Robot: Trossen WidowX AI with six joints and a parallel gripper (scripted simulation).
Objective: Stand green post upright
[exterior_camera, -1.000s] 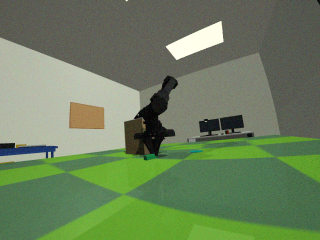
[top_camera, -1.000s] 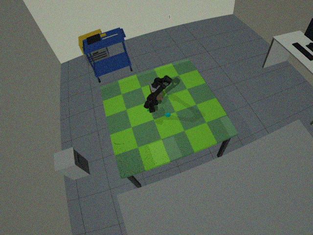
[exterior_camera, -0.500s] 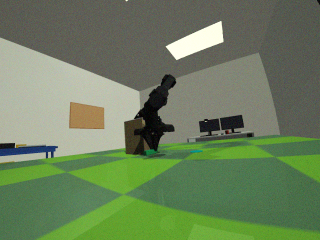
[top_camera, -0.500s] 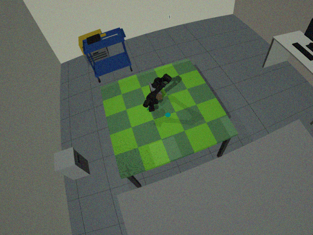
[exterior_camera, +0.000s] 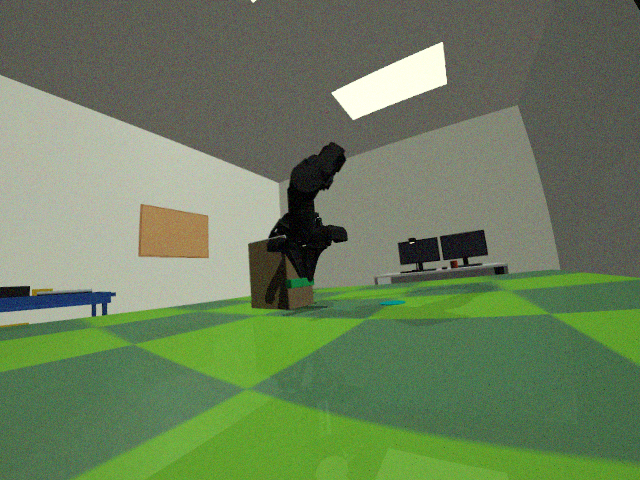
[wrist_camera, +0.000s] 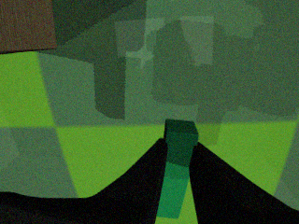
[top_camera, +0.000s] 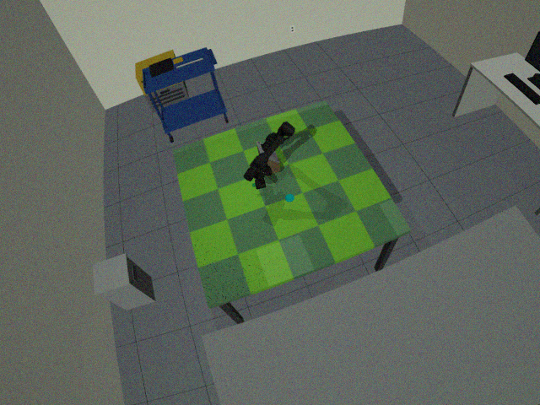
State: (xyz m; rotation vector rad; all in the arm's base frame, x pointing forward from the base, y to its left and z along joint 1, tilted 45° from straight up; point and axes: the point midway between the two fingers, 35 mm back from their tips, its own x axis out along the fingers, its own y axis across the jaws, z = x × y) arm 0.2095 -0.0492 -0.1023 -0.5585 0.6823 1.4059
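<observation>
The green post (top_camera: 254, 185) (exterior_camera: 297, 283) (wrist_camera: 174, 191) lies level between the fingers, a little above the table top. My gripper (exterior_camera: 309, 279) (wrist_camera: 177, 147) is shut on it, with the fingertips near one end of the post; in the wrist view the rest runs toward the bottom edge. The arm hides most of the post in the top view. The flat cyan circle (top_camera: 289, 197) (exterior_camera: 392, 302) lies on the table, to the right of the gripper in the top and exterior views, with nothing standing on it. It is out of the wrist view.
A brown box (top_camera: 274, 165) (exterior_camera: 266, 273) (wrist_camera: 25, 23) with a sloping top stands close beside the arm and behind the post in the exterior view. The green checkered table (top_camera: 244, 200) (exterior_camera: 434, 372) carries the arm. A blue cart (top_camera: 194, 113) stands on the floor beyond the table.
</observation>
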